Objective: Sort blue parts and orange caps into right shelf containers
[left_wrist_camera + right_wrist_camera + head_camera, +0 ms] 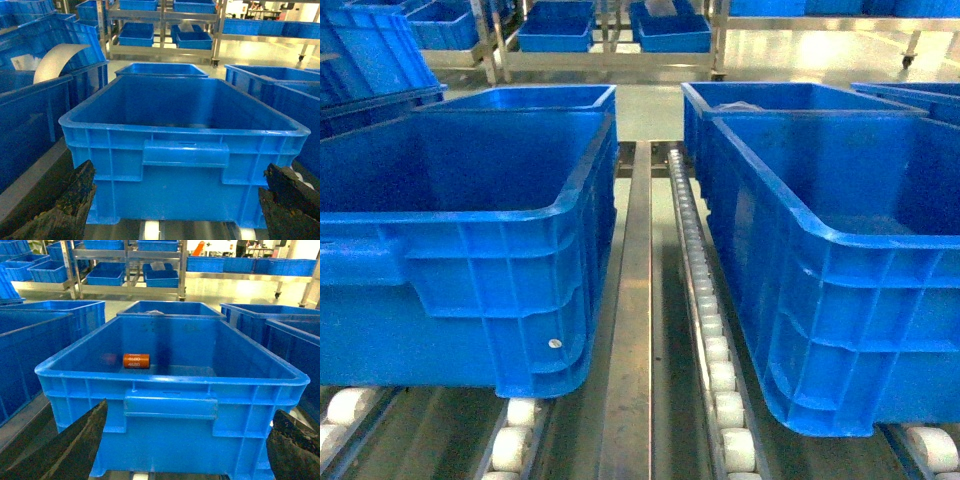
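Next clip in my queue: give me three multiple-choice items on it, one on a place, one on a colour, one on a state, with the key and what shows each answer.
1. Where does the small cylinder lie?
A. Inside the bin in front of the right tool
B. On the rollers between the bins
C. On the far shelf

2. What colour is that cylinder?
A. Blue
B. Orange
C. White

3. How do the fingers of the left tool stand?
A. Closed on a part
B. Closed on nothing
C. Spread apart with nothing between them

Key: 1 A, the right wrist view shows it on the floor of the bin. 2 B, orange with dark print. 3 C, the left wrist view shows both fingers wide apart at the frame corners.
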Tool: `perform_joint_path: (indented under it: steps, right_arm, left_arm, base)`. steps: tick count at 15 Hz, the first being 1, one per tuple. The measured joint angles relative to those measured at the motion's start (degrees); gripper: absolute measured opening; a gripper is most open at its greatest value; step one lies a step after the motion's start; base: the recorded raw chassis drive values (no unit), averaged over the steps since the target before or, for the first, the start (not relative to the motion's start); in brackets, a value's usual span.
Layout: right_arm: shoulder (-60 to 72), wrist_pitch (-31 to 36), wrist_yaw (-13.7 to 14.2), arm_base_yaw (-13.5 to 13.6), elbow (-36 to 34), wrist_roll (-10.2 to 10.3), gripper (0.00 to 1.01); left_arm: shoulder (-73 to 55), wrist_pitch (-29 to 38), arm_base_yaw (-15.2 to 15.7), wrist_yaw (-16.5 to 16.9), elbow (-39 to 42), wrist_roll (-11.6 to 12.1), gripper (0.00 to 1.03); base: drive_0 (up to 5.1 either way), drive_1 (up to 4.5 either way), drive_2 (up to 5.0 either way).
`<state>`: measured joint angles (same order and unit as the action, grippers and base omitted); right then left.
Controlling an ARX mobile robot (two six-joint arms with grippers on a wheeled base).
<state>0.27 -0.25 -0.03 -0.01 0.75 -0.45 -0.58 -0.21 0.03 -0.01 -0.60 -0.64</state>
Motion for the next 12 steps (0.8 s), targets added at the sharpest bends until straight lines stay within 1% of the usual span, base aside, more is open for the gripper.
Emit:
perform_joint_path:
  steps: [12]
  right_arm:
    - [0.0, 0.0, 0.0, 0.0, 0.0, 0.0, 0.98]
  left_arm:
    - [0.0, 0.0, 0.0, 0.0, 0.0, 0.0, 0.98]
  base:
    - [0.0, 0.0, 0.0]
